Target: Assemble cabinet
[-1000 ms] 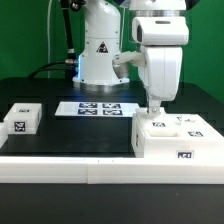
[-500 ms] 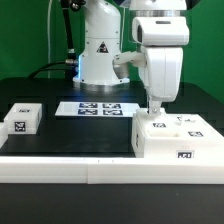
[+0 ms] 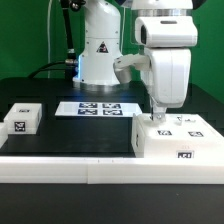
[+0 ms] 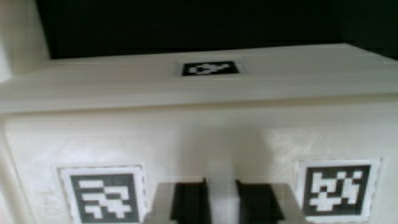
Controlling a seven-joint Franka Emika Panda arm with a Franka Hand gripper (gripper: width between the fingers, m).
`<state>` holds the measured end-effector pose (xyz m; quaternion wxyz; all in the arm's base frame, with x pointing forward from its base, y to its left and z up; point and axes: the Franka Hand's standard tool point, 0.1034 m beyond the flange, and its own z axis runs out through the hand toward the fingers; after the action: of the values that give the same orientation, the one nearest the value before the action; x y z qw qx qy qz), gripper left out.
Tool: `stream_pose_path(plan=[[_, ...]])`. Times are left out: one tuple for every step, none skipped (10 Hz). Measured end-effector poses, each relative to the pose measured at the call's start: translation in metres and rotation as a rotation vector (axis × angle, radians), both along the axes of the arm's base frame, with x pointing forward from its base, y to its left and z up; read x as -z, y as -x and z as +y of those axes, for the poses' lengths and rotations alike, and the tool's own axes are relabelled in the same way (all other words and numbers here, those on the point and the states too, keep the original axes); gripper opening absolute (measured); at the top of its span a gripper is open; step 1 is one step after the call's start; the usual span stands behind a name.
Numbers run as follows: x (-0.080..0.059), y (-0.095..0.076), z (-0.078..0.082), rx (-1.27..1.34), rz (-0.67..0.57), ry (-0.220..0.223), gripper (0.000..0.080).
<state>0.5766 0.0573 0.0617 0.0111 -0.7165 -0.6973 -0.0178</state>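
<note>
The white cabinet box (image 3: 178,138) lies at the exterior view's right, with tags on its top and front. My gripper (image 3: 155,112) comes straight down onto the box's far left top edge. In the wrist view the box (image 4: 196,115) fills all but the top of the picture. My gripper (image 4: 215,203) shows two dark fingers close together, with a thin strip of white plastic between them. The jaws look shut on the handle of a sliding door panel. A small tagged white block (image 3: 22,118) sits at the exterior view's left. A door panel is in view on the box's top.
The marker board (image 3: 97,108) lies flat in the middle behind the box. The white robot base (image 3: 100,50) stands behind it. A long white rail (image 3: 60,165) runs along the table's front edge.
My gripper and wrist have shifted slightly toward the exterior view's right. The small block has not moved.
</note>
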Motion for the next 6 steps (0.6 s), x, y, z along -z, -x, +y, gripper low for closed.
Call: stream_pose_path(plan=[[0.0000,0.0000,-0.0001,0.000,0.000,0.000,0.0069],[0.0001,0.0001,-0.0002,0.000,0.000,0.000,0.0069],[0.0005,0.0005,-0.0002,0.000,0.001,0.000,0.0139],[0.0005,0.0006,-0.0002,0.000,0.001,0.000,0.0322],[0.0006,0.0006,-0.0002,0.000,0.001,0.000,0.0322],[0.0007,0.0007,-0.0002,0.000,0.002,0.000,0.0517]])
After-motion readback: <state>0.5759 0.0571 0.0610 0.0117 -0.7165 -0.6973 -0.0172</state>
